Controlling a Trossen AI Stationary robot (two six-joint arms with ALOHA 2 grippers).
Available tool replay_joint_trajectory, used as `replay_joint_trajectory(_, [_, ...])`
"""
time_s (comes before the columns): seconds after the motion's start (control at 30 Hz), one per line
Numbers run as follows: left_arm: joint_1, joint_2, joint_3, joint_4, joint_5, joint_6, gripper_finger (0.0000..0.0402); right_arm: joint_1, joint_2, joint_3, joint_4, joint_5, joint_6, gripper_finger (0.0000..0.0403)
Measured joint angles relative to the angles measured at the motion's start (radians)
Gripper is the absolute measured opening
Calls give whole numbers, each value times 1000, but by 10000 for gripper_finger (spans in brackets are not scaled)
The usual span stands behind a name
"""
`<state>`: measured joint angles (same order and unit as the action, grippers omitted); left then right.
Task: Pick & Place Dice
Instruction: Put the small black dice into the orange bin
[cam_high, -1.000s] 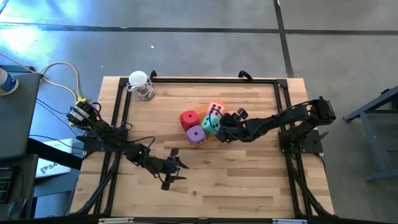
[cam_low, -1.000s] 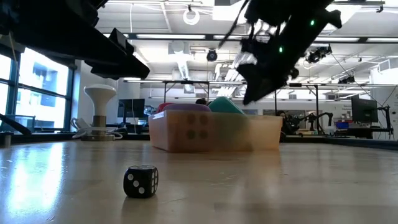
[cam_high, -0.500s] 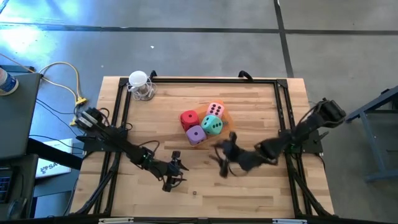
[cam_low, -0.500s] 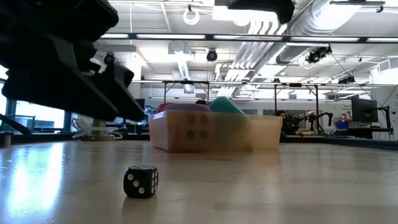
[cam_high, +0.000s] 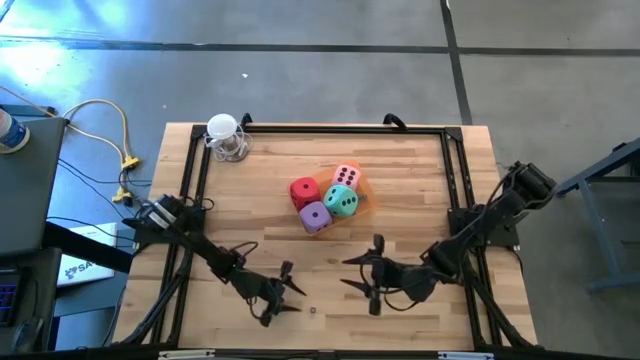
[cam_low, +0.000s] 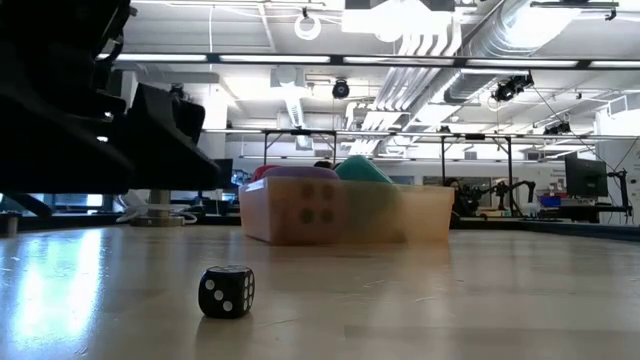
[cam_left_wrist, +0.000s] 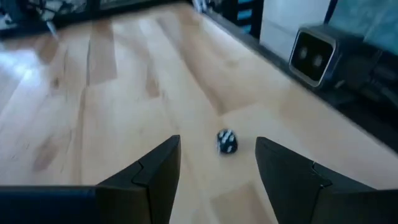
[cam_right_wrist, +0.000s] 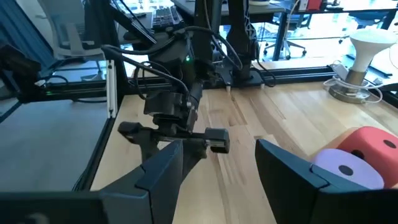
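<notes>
a: start with the tools. left gripper sits low over the near edge of the table, fingers parted, nothing between them. its own wrist view shows a small black die lying on the wood just ahead of the gap.

b: and the right gripper?

a: also near the front edge, facing the left one, fingers spread and empty. through its wrist view you see the left gripper straight ahead.

b: so where are the dice?

a: all four bunched at the middle of the table, in a translucent orange bin: red die, purple die, teal die, pink die, each touching a neighbour. both grippers are well apart from them.

b: what could go wrong?

a: i'd say two things. the grippers point at each other close together, so if both reach inward at once they could collide. and the left one is lined up on the little black die, which isn't one of the four; closing there could flick it off the edge.

b: and the cluster?

a: packed tight, so a finger pushed between cubes may shove a neighbour aside.
</notes>
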<state>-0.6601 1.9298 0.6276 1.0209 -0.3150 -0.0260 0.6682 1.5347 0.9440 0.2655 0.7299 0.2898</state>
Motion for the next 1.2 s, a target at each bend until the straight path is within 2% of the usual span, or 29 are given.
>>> replay_joint_trajectory(0.17, [-8, 43, 2, 92, -34, -4, 200, -1, 41, 0, 63, -13, 2, 193])
replay_joint_trajectory(0.37, [-44, 81, 3, 86, -75, 40, 200, 19, 104, 0, 125, -33, -3, 193])
replay_joint_trajectory(0.57, [-59, 91, 10, 85, -127, -42, 200, 47, 159, 0, 193, -33, 1, 193])
replay_joint_trajectory(0.87, [-54, 96, 91, -20, -120, -61, 200, 85, 190, 0, 294, -29, -7, 193])
replay_joint_trajectory(1.2, [-52, 96, 98, -45, -157, -124, 200, 87, 190, 0, 300, -25, -8, 193])
